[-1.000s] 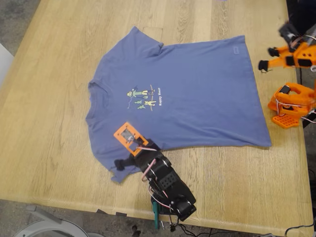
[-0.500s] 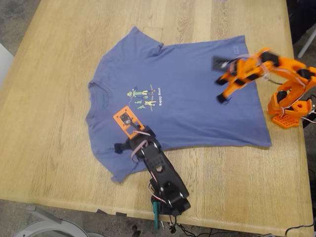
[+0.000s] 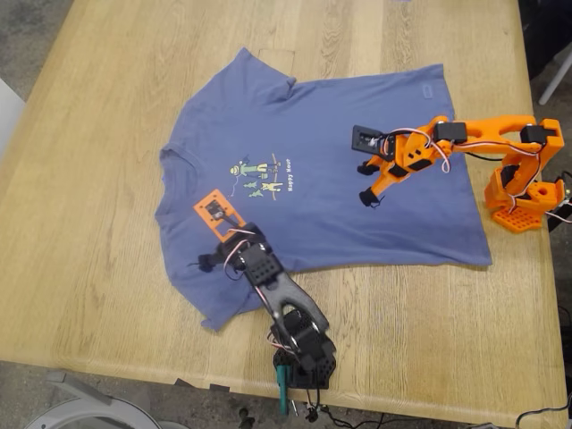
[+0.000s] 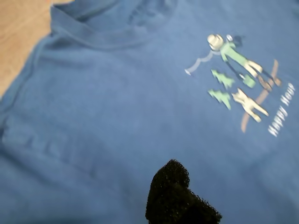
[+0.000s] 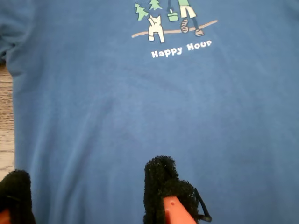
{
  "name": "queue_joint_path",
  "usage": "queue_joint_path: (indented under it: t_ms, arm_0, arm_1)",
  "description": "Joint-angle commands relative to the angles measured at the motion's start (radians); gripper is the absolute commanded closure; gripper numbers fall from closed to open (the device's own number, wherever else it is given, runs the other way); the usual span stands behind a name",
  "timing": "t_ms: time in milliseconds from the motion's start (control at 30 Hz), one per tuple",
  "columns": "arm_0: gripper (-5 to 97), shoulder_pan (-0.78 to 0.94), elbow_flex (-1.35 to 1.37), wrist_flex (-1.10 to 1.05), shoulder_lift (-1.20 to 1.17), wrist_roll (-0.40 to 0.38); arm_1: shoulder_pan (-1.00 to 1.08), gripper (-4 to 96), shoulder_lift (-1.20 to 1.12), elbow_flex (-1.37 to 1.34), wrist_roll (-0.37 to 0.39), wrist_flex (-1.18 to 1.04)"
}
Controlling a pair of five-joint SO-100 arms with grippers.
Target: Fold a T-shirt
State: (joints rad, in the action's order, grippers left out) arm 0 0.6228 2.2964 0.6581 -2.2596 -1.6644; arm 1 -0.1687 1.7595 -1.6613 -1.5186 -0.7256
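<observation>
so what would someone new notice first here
The slate-blue T-shirt spread flat across the wooden table, its small cartoon print mid-chest. An orange arm reaches in from the exterior view's right, my second end effector above the shirt's body, while a black arm's first end effector hangs near the collar side.

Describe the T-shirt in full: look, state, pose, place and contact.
The T-shirt is slate-blue, short-sleeved, soft cotton by its look, and lies spread flat and unfolded on the wooden table, collar toward the exterior view's left. Its chest print shows small green and yellow figures above the words "Happy Hour". Both arms reach over it; whether either claw touches the cloth cannot be told.
</observation>
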Motion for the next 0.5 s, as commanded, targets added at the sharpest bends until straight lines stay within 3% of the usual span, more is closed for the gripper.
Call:
queue_joint_path:
  t_ms: [0, 267, 467]
  arm_0:
    - [38, 0.018, -0.049, -0.201, 0.106, 0.012]
    - [38, 0.074, -0.267, -0.449, 0.454, 0.032]
    - [38, 0.106, -0.560, -0.479, 0.696, 0.040]
  arm_1:
    - [-0.026, 56.7, -0.008, 0.005, 0.011, 0.046]
    - [-0.064, 57.4, -0.071, 0.020, 0.018, 0.095]
    - [-0.081, 57.9, -0.072, 0.018, 0.037, 0.092]
